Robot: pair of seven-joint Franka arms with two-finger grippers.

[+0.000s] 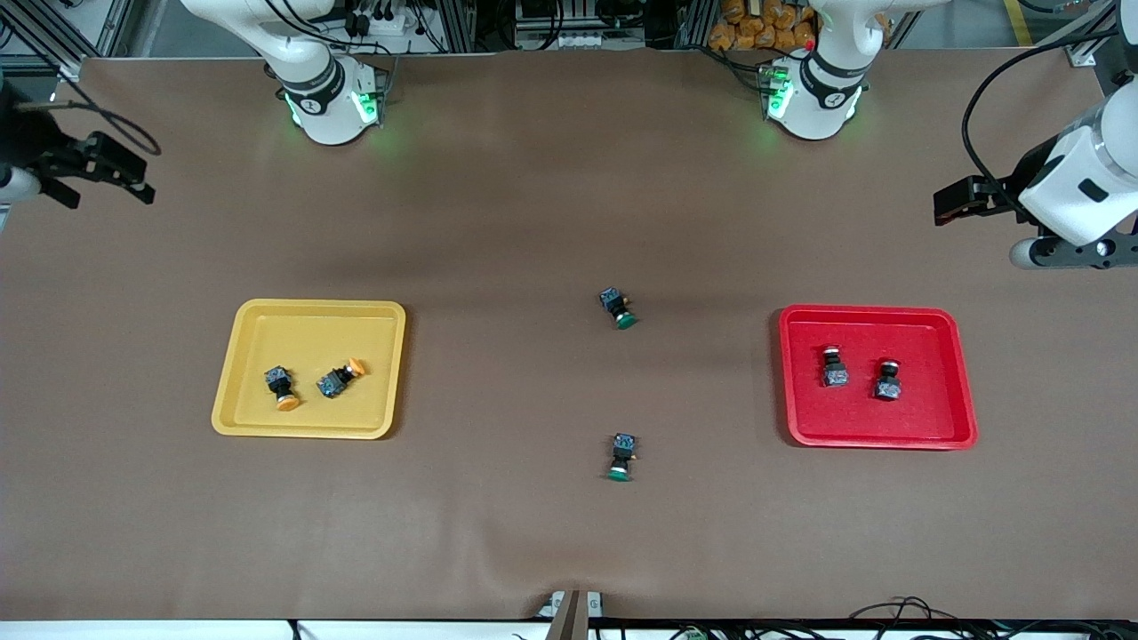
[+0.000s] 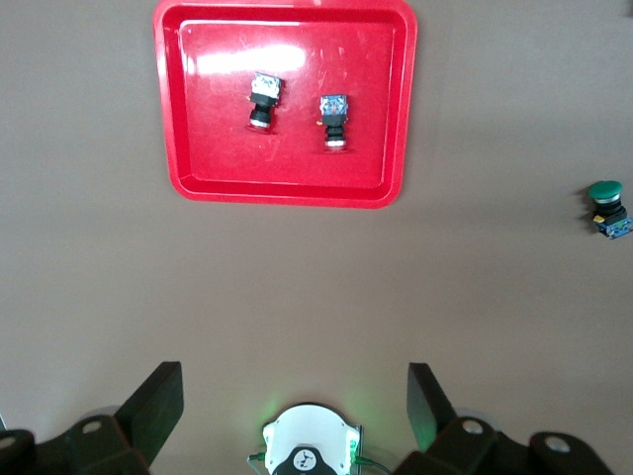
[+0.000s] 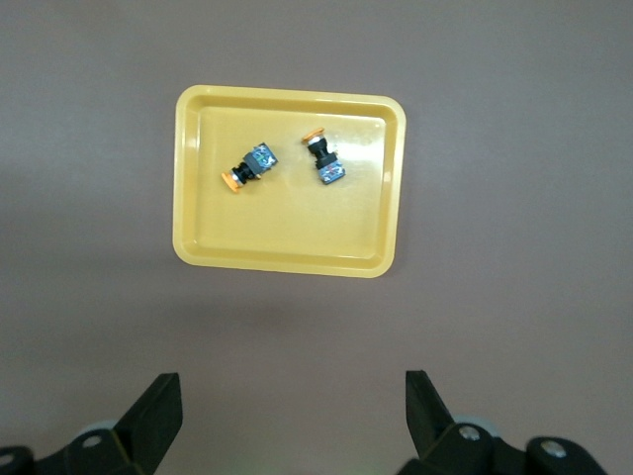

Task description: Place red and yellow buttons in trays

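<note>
Front view shows yellow buttons point(image 1: 307, 384) in yellow tray point(image 1: 233, 418), red buttons point(image 1: 861, 373) in red tray point(image 1: 965, 418), left gripper point(image 1: 951, 203) and right gripper point(image 1: 102, 178) open, both raised well apart from them.

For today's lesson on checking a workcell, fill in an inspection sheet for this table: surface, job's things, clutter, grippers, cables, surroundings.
Surface: brown table, slightly wrinkled.
Job's things: yellow tray holds two yellow buttons; red tray holds two red buttons.
Clutter: two green buttons on the table between the trays.
Grippers: left gripper and right gripper open, empty, raised at the table's ends.
Cables: black cable at the left arm.
Surroundings: equipment racks along the edge by the bases.
</note>
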